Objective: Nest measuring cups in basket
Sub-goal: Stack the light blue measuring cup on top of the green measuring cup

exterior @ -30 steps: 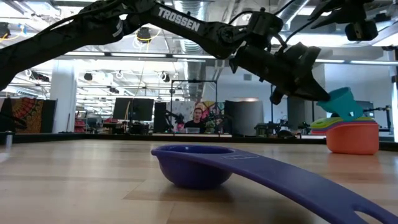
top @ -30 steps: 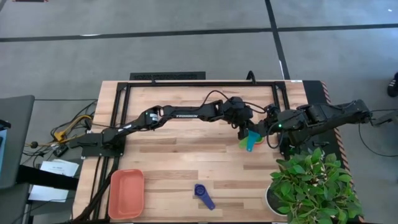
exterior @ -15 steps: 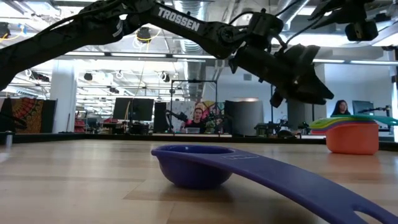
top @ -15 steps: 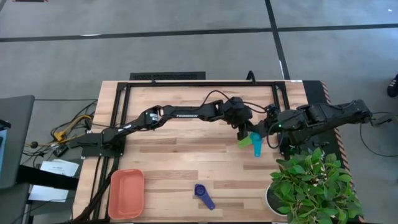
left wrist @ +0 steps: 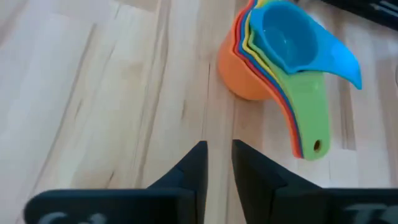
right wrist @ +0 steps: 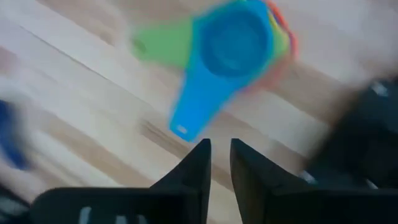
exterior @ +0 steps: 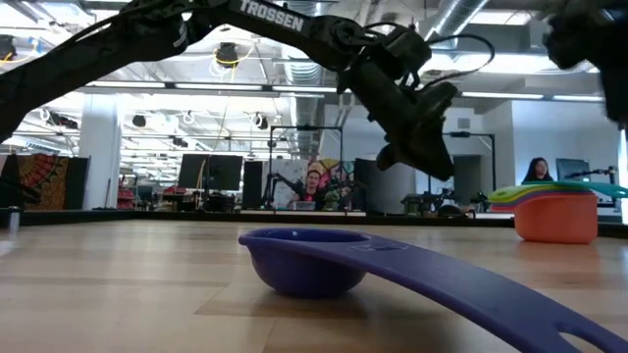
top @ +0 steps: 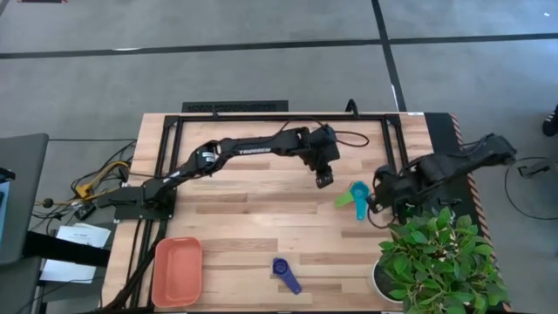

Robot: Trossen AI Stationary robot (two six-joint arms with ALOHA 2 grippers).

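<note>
The purple cup [top: 285, 274] lies alone at the near bench edge, handle slanting toward the plant side, nearer the left claw [top: 323, 179] than the right claw [top: 377, 208]; both are slightly open, empty, flanking the stack [top: 356, 195]; basket [top: 177, 271] at the near-left corner

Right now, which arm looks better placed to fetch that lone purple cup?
Probably the left. The dark purple-blue cup lies near the table's front middle; the left gripper hangs over open table, while the right gripper sits beside the nested stack near the plant.
</note>
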